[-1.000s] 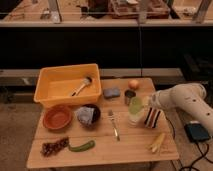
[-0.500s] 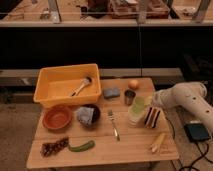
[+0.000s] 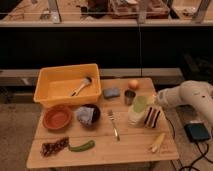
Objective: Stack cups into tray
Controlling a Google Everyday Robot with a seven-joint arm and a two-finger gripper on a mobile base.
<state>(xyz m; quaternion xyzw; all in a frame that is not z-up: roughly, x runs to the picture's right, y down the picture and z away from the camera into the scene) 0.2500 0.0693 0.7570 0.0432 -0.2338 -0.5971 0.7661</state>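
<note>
Claw [image 3: 150,101]: sitting at the table's right edge, at the end of the white arm [image 3: 187,96] that is reaching in from the right; hanging just beside the green cup's rim; cannot tell whether it is released or clenched.
Green cup [image 3: 139,104]: pale green, tilting, sitting in the mouth of the white cup.
White cup [image 3: 135,116]: cream-white, standing upright toward the right edge, touching the striped block [image 3: 152,116] on its right.
Grey cup [image 3: 129,97]: small, dark metal, standing alone near the far edge, between the blue sponge [image 3: 111,93] and the orange fruit [image 3: 133,84].
Tray [image 3: 50,91]: yellow tub filling the far left corner, holding only a brush [image 3: 81,86].
Table [image 3: 100,147]: also carrying an orange-brown bowl [image 3: 58,117], a dark bowl [image 3: 88,115] and a fork [image 3: 114,125].
</note>
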